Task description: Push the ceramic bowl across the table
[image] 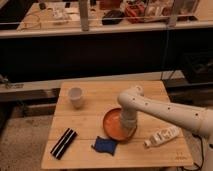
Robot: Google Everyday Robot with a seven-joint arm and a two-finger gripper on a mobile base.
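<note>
Gripper [128, 121], its grip impossible to tell, sits in the bowl [111, 123]; a low, steady shove should slide it across the table [100, 100].

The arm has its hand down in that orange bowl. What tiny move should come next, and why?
Probably a short sideways slide away from the bottle. The gripper is down inside the bowl, so moving it should drag the bowl along the table. The cloth lies at the bowl's front rim, so not that way.
</note>
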